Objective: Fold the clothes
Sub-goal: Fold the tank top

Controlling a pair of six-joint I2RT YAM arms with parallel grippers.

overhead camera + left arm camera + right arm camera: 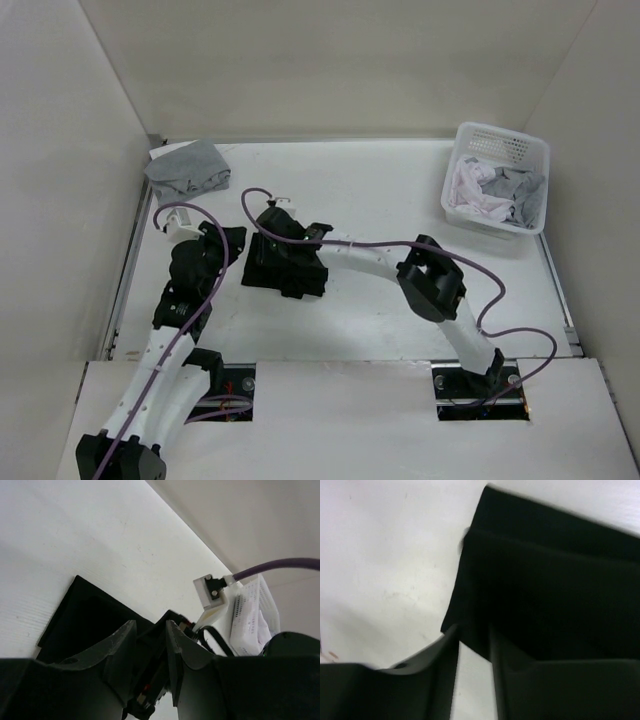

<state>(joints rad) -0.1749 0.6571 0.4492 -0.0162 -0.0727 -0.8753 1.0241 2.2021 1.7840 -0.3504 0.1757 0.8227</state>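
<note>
black shirt: [287,270] folded down to a compact packet in the middle of the table [400,200], between the two arms, layers stacked with one edge stepped back a bit
right claw: [474,632] low over a corner of the packet, jaws a narrow gap apart. Bare table shows through the gap, so it's not pinching cloth as far as I can see
left claw: [150,630] hanging just beside the shirt's left edge, jaws partway apart, nothing between them that I can make out
other clothes: grey one [186,168] folded in the far left corner; white, pink and grey pile [495,190] in the basket [535,150] far right
step, my guess: the release at the end of a fold
doing it well: lift the right claw straight up, no sideways slide, or the top layer drags off. Check no hem is snagged on a finger
watch out: limp fabric, folds can creep open
</note>
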